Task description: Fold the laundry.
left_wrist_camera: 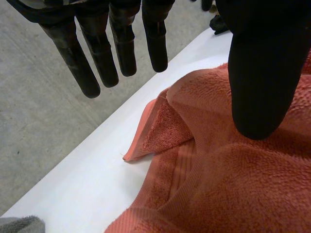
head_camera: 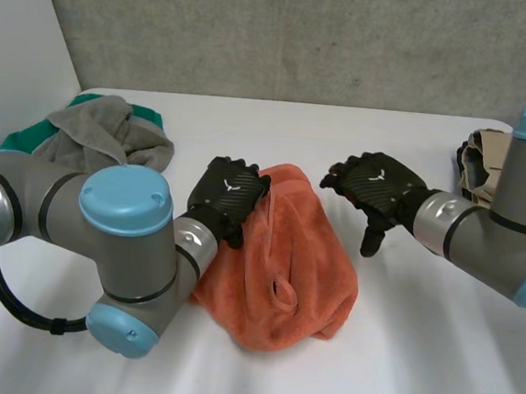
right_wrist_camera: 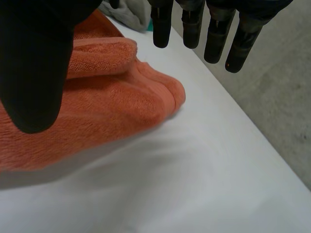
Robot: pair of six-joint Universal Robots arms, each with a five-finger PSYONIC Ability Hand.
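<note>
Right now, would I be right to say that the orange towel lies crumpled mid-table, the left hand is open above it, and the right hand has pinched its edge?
Not quite: the right hand has not pinched the orange towel. The right wrist view shows it open, fingers straight, holding nothing. The towel does lie crumpled mid-table, with the left hand open above it.

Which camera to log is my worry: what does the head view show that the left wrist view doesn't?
Head view adds: a beige garment, a green cloth and the left arm. Left wrist view adds: a folded-over towel corner with its hem band, close up. Shared: the orange towel, the left robot hand open at its far edge, and the white table.
</note>
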